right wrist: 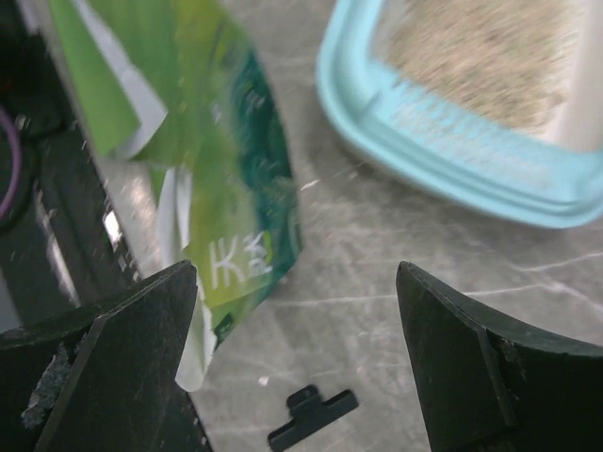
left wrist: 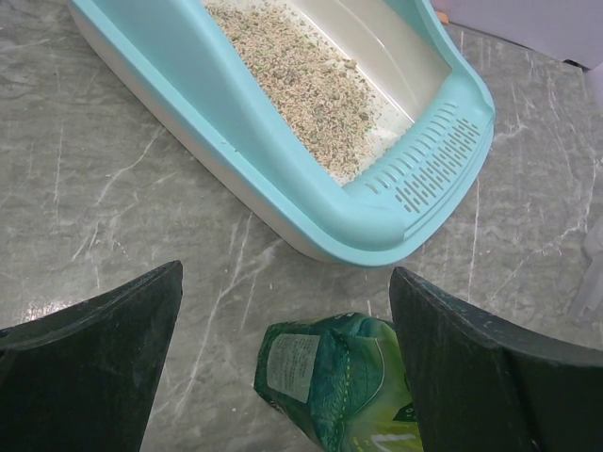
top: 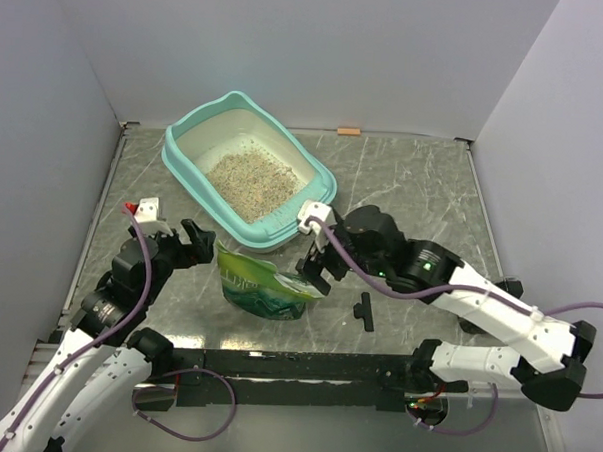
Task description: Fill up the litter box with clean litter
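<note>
Black clip (top: 363,311) flat on counter (top: 414,181), toward near edge, right of centre. Green pouch (top: 264,284) lying left of clip, mid-counter. Left gripper (top: 193,243) released, jaws wide, empty, just left of pouch. Right gripper (top: 315,272) likewise released, empty, at pouch's right end. Litter box (top: 181,159) beyond pouch, toward far edge, left of centre. Clean litter (top: 251,174) spread thin over box floor.

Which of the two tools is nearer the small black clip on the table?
The right tool, open just right of the green pouch; the black clip lies close beside it, while the left tool sits across the pouch.
</note>
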{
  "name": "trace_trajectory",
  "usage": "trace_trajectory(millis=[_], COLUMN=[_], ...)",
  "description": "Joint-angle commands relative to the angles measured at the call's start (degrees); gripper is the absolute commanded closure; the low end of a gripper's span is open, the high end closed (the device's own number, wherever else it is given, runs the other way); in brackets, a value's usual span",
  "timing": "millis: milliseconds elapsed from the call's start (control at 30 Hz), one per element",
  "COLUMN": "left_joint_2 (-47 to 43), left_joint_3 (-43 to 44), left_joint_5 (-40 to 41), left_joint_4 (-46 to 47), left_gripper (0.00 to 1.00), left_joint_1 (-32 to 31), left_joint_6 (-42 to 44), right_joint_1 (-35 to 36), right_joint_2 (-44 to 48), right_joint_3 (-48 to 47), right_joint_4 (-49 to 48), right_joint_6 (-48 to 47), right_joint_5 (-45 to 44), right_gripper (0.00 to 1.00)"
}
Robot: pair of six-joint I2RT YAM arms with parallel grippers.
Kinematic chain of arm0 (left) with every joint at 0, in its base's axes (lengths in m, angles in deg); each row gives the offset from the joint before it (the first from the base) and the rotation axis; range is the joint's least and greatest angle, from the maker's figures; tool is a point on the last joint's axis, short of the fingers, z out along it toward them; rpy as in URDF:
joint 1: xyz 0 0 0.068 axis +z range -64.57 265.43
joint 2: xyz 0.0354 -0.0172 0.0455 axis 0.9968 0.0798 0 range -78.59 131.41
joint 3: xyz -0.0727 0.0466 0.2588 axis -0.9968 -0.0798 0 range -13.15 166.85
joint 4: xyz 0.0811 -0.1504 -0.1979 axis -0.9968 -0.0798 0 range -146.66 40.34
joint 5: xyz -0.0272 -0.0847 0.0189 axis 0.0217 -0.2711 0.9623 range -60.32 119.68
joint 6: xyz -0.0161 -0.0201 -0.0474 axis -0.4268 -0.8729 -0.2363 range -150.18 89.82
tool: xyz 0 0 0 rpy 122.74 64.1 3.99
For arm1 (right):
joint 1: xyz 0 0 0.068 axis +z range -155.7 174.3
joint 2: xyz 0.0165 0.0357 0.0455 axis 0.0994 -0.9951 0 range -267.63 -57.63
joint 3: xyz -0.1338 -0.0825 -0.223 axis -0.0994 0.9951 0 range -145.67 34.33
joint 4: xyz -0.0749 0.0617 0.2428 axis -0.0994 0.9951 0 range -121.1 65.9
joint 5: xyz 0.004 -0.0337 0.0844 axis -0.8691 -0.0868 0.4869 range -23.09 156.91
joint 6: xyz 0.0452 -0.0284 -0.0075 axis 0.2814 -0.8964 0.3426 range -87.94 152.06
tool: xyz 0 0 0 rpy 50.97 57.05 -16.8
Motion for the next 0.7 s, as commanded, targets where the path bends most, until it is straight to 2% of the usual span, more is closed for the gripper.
trace_trajectory(millis=[0,667], left_joint_2=[-0.6,-0.2], left_joint_3=[0.1,0.1], left_joint_5=[0.4,-1.4], left_joint_4=[0.6,0.8], left_gripper=[0.05,0.05], left_joint_1=[-0.2,-0.2], left_joint_6=[-0.5,0.2], right_joint_1=[-0.5,-1.5], right_joint_2=[-1.8,-6.2], right_joint_3=[1.9,5.1], right_joint_4=[0.7,-5.1], right_joint_6=[-1.3,-0.9], right_joint_5=[7.7,6.1], right_gripper=[0.06,0.06])
